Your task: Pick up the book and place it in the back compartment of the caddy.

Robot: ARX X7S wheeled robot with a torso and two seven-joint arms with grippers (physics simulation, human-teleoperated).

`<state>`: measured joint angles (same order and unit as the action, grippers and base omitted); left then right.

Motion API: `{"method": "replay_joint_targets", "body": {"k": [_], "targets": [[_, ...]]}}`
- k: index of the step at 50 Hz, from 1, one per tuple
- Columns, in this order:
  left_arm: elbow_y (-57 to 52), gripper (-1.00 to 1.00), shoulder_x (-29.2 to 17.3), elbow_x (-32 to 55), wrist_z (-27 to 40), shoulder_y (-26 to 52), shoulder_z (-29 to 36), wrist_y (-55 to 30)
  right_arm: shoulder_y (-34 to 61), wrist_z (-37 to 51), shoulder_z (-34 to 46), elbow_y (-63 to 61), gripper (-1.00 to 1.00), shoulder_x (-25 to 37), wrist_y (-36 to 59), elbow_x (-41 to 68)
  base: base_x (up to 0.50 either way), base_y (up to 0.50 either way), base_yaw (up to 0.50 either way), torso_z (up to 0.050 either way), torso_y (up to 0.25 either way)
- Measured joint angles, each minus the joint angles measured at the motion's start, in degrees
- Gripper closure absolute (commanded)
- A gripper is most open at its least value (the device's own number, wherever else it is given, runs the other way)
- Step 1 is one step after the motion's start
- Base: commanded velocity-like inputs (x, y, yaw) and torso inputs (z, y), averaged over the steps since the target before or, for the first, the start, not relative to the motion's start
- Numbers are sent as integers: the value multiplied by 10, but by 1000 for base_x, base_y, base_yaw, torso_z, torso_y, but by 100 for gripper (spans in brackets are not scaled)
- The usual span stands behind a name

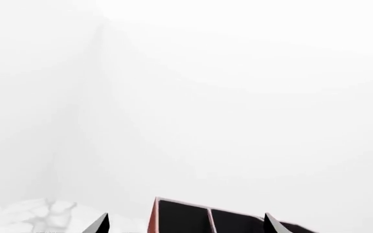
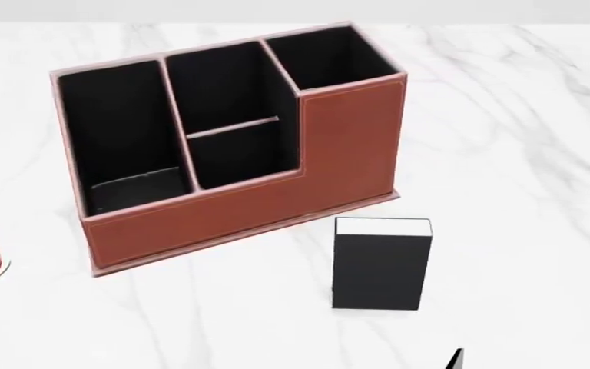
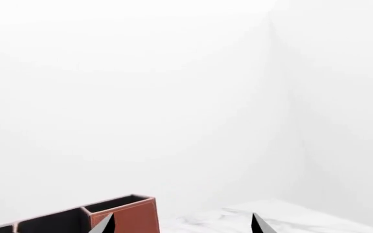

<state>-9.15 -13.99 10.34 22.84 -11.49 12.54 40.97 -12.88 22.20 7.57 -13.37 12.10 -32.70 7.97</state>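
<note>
Head view | book (image 2: 381, 269) upright on table, near caddy (image 2: 254, 207) | likely rigid, light; pinch across cover edges | right gripper (image 3: 182, 224) wide, empty; left gripper (image 1: 186, 224) likewise

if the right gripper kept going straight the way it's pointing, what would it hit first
Probably nothing close. In the right wrist view the open right gripper points over the marble table, just past the caddy's tall end, toward the blank white wall. Depth is unclear.
</note>
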Motion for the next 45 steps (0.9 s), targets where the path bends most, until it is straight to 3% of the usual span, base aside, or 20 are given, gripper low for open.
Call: {"method": "replay_joint_targets", "body": {"k": [45], "targets": [[0, -100, -8, 7, 10, 2, 5, 0, -7, 6, 12, 1, -100, 12, -32, -2, 16, -78, 0, 0, 0]]}}
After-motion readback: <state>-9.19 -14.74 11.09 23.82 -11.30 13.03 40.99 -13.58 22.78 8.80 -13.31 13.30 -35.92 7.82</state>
